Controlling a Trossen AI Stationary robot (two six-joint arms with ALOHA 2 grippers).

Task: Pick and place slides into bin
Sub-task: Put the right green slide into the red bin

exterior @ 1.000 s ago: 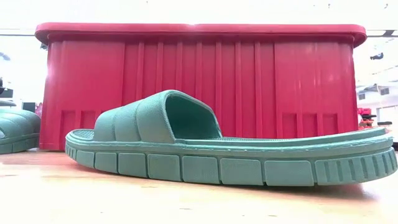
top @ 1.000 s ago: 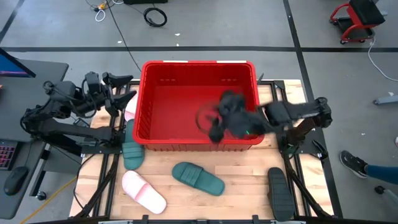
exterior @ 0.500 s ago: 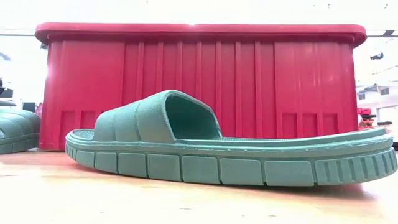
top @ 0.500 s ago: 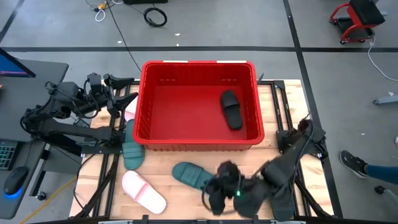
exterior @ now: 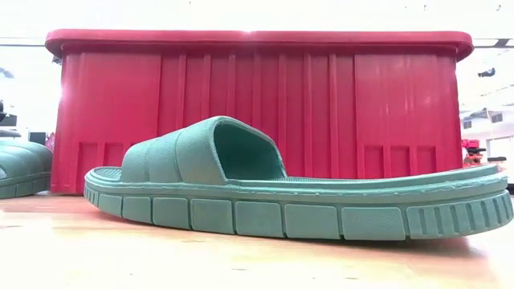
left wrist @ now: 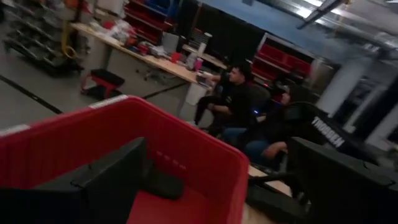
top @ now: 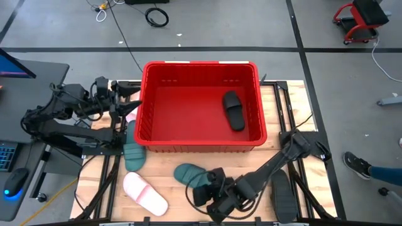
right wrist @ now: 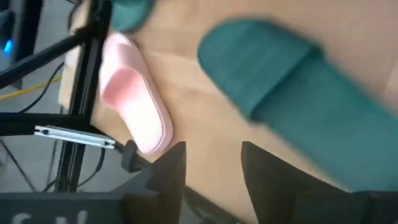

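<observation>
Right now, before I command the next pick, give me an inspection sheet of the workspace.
Surface: wooden table, bare wood around the slides.
Job's things: red bin holds one black slide. Outside: teal slide in front of bin, pink slide, teal slide at bin's left corner, black slide front right.
Clutter: nothing seen.
Grippers: right pincer empty, low beside front teal slide; left pincer open, left of bin.
Cables: coil on floor.
Surroundings: people seated at benches.

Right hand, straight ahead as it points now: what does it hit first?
Probably the teal slide at the table's front, which lies just ahead of the right hand and slightly to one side. Its fingers stand apart and empty. The pink slide sits farther off; depth is unclear.
</observation>
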